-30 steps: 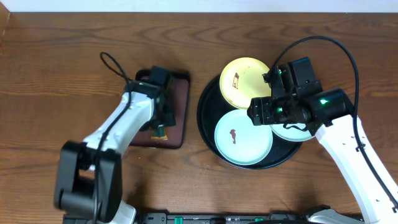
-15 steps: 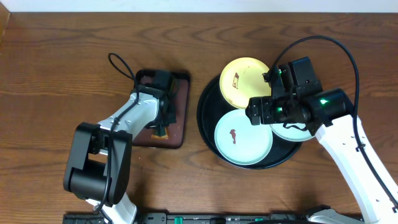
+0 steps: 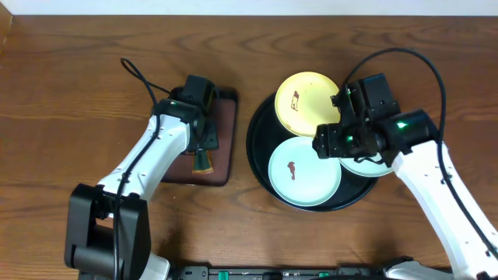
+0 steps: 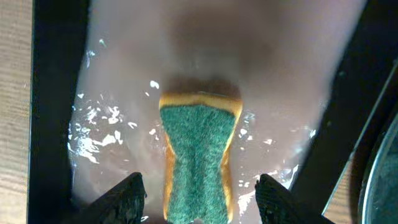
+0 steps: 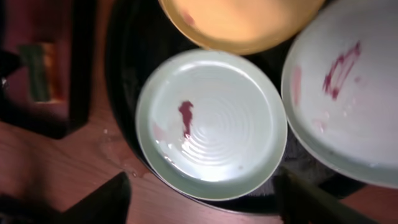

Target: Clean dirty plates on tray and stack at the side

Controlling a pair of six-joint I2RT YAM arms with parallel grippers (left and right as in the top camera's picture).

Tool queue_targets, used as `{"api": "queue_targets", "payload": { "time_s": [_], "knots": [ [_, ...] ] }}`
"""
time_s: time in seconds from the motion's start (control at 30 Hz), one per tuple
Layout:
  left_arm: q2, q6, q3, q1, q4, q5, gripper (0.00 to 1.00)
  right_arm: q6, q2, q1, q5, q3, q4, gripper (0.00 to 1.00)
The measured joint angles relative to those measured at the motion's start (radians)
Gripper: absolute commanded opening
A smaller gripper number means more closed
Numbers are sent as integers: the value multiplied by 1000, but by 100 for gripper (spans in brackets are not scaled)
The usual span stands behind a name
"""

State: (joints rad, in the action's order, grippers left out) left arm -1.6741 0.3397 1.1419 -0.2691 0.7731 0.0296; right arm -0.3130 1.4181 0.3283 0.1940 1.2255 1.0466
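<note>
While the yellow plate [image 3: 305, 99], the mint plate [image 3: 303, 171] and the second mint plate [image 5: 348, 87] all sit on the black tray [image 3: 257, 148], each shows a smear, so nothing is cleaned or stacked yet. The left gripper [image 4: 200, 190] hangs partly open either side of the sponge [image 4: 199, 155] in its wet dish [image 3: 226, 132], gripping nothing. The right gripper [image 5: 205, 186] hovers spread and empty above the tray. Since a second ago the left arm has barely moved and its gripper sits slightly further up the dish. The right has hardly moved.

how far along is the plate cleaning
Nothing done yet: the yellow plate, front mint plate and second mint plate all sit smeared on the round tray, none stacked aside. In hand: the left gripper, open, straddles the sponge in its wet dish; the right gripper hovers open over the plates. Left: wiping and stacking all three.
</note>
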Motion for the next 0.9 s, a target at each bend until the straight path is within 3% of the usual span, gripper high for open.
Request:
{"api": "queue_targets", "payload": {
  "time_s": [0.03,0.07,0.13,0.3,0.33,0.37,0.47,0.6,0.8,0.9],
  "knots": [
    [-1,2,-5,0,-4,0,60,-11,13,-10,-2,-17,-1,60],
    [-2,7,-13,0,-13,0,59,-21,42,-26,-3,-49,-3,50],
    [-3,20,-34,0,-33,0,57,-37,91,-44,-5,-103,-13,39],
    [-47,32,-90,0,-108,-37,52,-29,167,-76,0,-230,-104,47],
    [-63,33,-94,0,-119,-50,46,-16,167,-77,0,-239,-119,48],
    [-75,33,-96,0,-129,-57,29,-8,165,-76,8,-240,-130,49],
    [-106,45,-97,0,-145,-61,8,7,157,-76,15,-240,-127,50],
    [-132,47,-97,1,-152,-68,7,10,150,-76,16,-240,-109,53],
    [-136,39,-92,1,-142,-68,7,-12,150,-76,-6,-240,-105,65],
    [-136,23,-58,0,-49,-76,7,-18,150,-77,-13,-246,-129,66]
  ]
}}
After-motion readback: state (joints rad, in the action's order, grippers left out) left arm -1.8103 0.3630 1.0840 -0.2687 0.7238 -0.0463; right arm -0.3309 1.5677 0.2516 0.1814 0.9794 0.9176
